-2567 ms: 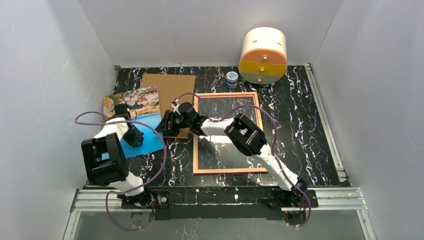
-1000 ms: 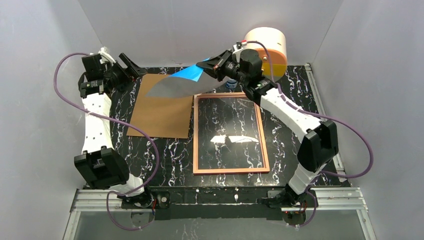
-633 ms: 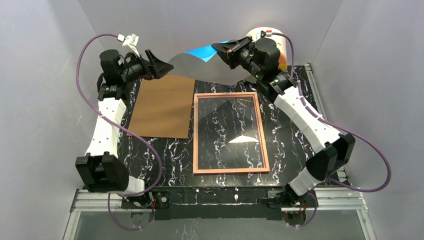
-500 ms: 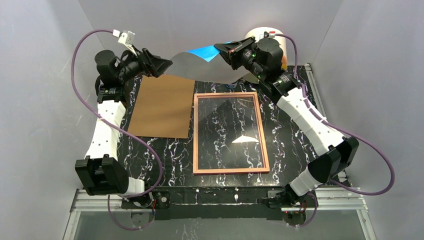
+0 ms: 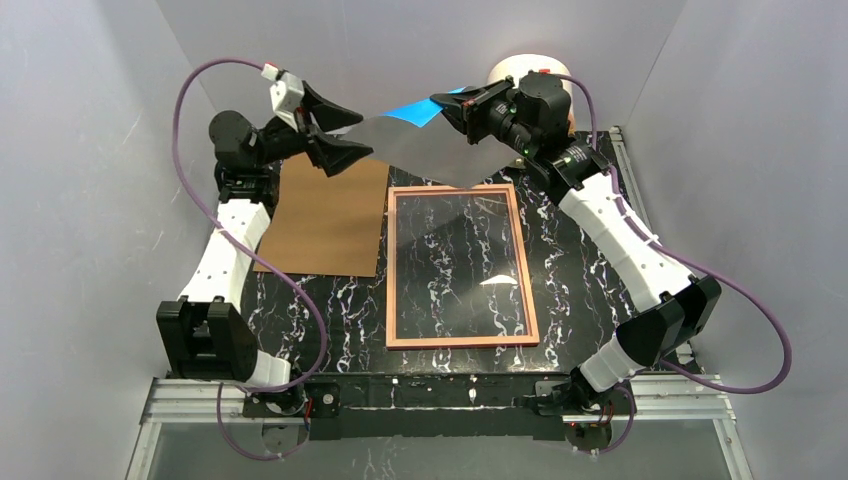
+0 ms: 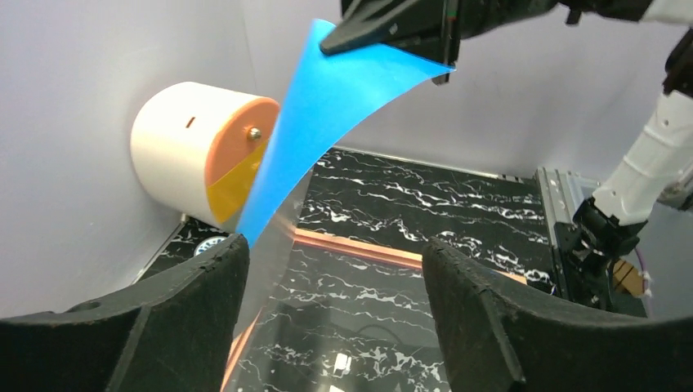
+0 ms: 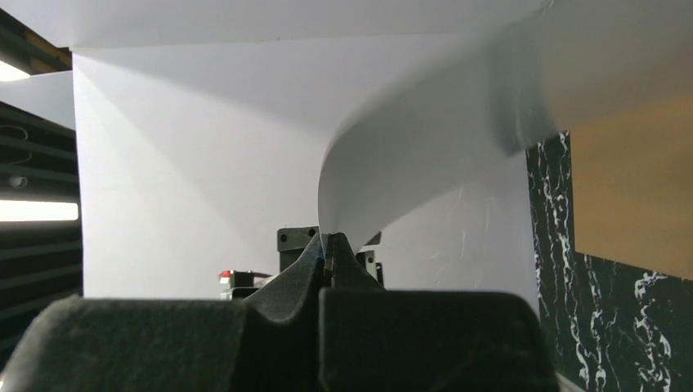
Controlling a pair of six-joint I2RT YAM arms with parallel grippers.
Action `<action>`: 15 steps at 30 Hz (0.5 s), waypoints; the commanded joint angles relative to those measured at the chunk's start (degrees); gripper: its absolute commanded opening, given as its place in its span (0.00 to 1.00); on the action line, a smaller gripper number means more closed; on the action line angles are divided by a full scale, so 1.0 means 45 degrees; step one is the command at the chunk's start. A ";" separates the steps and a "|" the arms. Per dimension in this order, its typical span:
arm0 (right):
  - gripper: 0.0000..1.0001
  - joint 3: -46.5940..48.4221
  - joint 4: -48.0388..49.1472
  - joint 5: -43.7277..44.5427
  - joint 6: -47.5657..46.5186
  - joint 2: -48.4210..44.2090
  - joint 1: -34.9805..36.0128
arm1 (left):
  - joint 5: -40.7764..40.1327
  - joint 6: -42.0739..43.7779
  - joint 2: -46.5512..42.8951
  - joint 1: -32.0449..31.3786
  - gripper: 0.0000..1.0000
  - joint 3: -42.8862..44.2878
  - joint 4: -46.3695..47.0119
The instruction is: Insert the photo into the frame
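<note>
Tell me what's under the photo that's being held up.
Under the photo lie the far edge of the frame and a corner of the cardboard board. The table just behind the frame is covered.

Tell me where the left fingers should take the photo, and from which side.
Take the photo by its free left edge, from the left, one finger behind, one in front: it hangs curled from the right gripper, that edge by the open left gripper.

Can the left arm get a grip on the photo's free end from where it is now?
Probably yes. The left hand is open, with the loose edge of the photo right at its fingers and nothing between. The right hand pinches the far corner, holding the sheet aloft.
</note>
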 commanded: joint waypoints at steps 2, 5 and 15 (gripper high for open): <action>0.01 0.0014 0.0995 -0.1499 0.0923 -0.0440 -0.0100 | -0.0083 0.1359 -0.0266 -0.0430 0.69 -0.0675 0.0894; 0.01 -0.0150 0.0969 -0.1661 0.0920 -0.0635 -0.0091 | -0.0039 0.1650 -0.0219 -0.0425 0.57 -0.0745 0.0884; 0.01 -0.0477 0.1027 -0.1825 0.0985 -0.0787 -0.0104 | -0.0367 0.1845 -0.0201 -0.0443 0.27 -0.0840 0.0530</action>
